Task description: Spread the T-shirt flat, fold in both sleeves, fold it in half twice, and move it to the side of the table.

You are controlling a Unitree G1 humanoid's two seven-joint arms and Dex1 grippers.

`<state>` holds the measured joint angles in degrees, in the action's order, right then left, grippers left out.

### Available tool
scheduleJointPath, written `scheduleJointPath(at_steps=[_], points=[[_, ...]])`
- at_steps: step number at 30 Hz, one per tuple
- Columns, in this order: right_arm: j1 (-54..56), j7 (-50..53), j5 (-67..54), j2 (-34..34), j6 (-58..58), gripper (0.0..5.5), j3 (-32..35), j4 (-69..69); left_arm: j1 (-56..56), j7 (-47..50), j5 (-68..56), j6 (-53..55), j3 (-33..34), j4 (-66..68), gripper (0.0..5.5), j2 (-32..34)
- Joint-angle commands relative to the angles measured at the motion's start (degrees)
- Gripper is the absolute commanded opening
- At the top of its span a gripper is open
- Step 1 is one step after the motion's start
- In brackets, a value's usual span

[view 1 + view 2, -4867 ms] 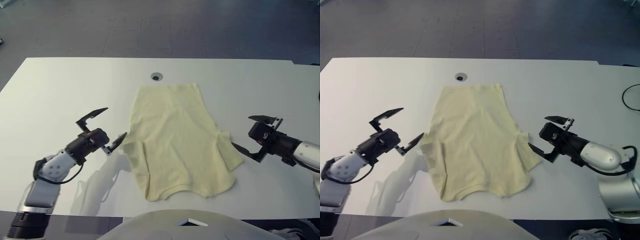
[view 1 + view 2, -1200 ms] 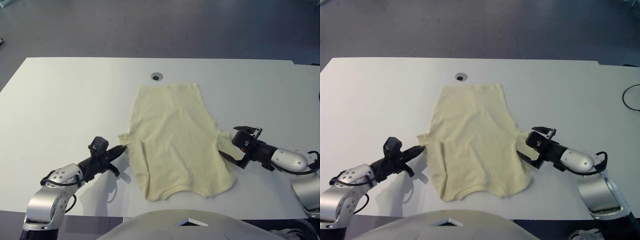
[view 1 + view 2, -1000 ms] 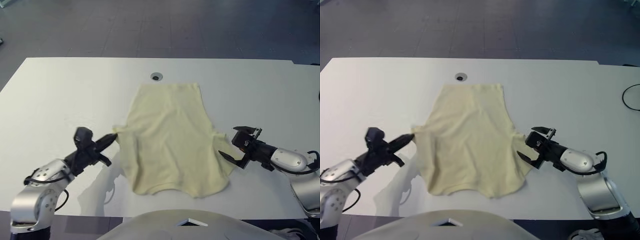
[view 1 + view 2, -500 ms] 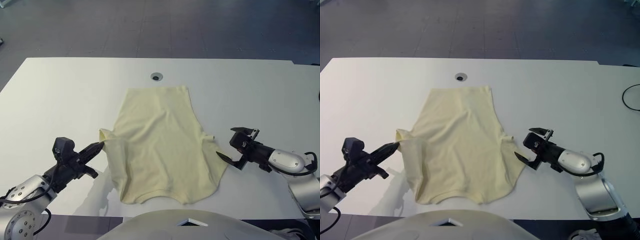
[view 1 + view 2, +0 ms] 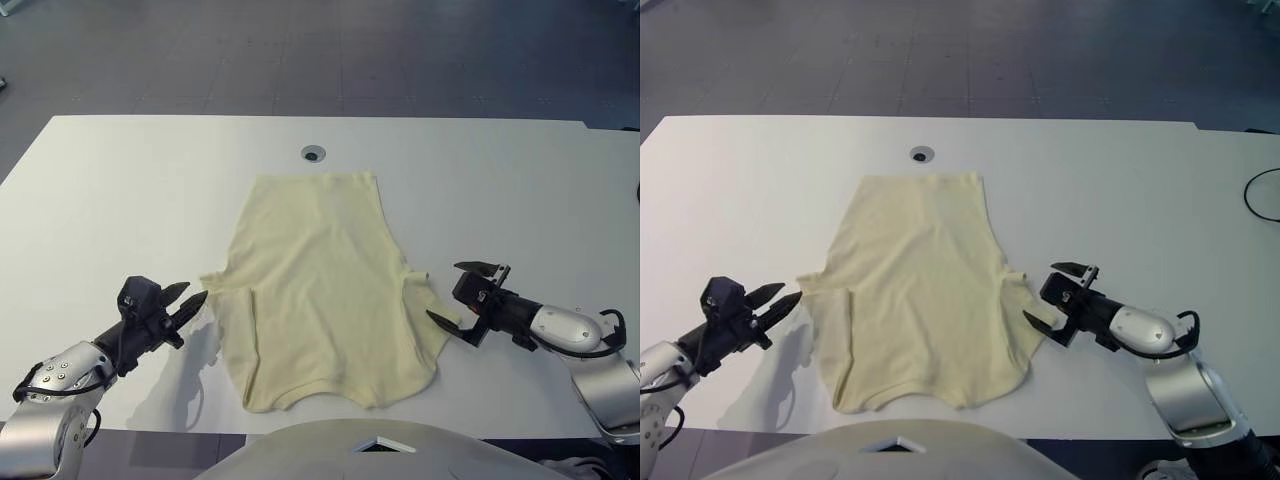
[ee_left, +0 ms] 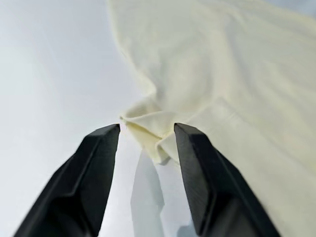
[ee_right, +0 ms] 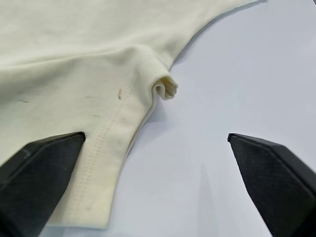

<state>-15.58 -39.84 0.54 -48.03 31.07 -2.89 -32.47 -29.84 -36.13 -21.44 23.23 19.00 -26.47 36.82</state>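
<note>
A pale yellow T-shirt [image 5: 320, 280] lies on the white table [image 5: 120, 180], hem toward the far side and collar toward me. Its left sleeve [image 5: 214, 277] pokes out as a small crumpled tip. My left gripper [image 5: 186, 296] stands open just off that tip; in the left wrist view the sleeve end [image 6: 148, 121] lies on the table at the fingertips [image 6: 106, 136]. My right gripper [image 5: 460, 295] is wide open beside the shirt's right edge, where the right sleeve [image 7: 165, 89] lies bunched and curled ahead of the gripper, untouched.
A round cable hole [image 5: 314, 153] sits in the table just beyond the shirt's hem. A black cable [image 5: 1265, 190] loops at the table's right edge. Bare table stretches to the left and right of the shirt.
My left gripper, which had dragged the shirt leftward by its sleeve, has opened and let go; the sleeve tip now rests on the table. The right gripper edged closer to the shirt.
</note>
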Motion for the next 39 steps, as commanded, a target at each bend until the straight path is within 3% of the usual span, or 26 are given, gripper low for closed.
scheduleJointPath(at_steps=[1, 5, 10, 15, 19, 24, 30, 39], points=[[-1.1, 0.1, 0.0, 0.2, 0.5, 5.40, 0.1, -0.8, 1.4, 0.5, -3.7, 2.2, -0.1, -5.1, 2.80, -1.7], [-2.1, 0.4, -0.1, 0.3, 0.5, 5.40, 0.9, -0.9, 4.4, 4.0, -9.4, 7.1, -2.8, -13.2, 3.43, -4.2], [-2.6, 0.6, -0.2, 0.4, 0.5, 5.40, 1.2, -1.1, 6.2, 10.0, -2.6, 8.9, -11.6, -17.4, 4.18, -4.9], [-3.1, 0.9, -0.4, 0.7, 1.1, 5.40, 1.4, -1.8, 7.7, 15.6, 17.4, 6.8, -26.2, -13.5, 3.35, -0.8], [-2.9, 1.1, -0.4, 0.8, 1.2, 5.40, 1.3, -1.9, 7.8, 16.8, 24.8, 7.4, -31.7, -11.2, 3.95, -0.4], [-2.9, 1.2, -0.3, 0.9, 1.7, 5.40, 1.3, -2.2, 7.0, 16.8, 28.8, 7.7, -31.8, -10.2, 4.78, 0.0], [-3.0, 1.4, 0.0, 1.0, 1.4, 5.40, 1.2, -1.5, 5.0, 16.4, 29.1, 7.3, -29.0, -12.0, 3.79, -0.2], [-3.3, 1.6, 0.2, 0.9, 1.3, 5.40, 1.0, -1.4, 4.9, 16.2, 25.2, 5.9, -24.6, -15.0, 5.24, -4.9]])
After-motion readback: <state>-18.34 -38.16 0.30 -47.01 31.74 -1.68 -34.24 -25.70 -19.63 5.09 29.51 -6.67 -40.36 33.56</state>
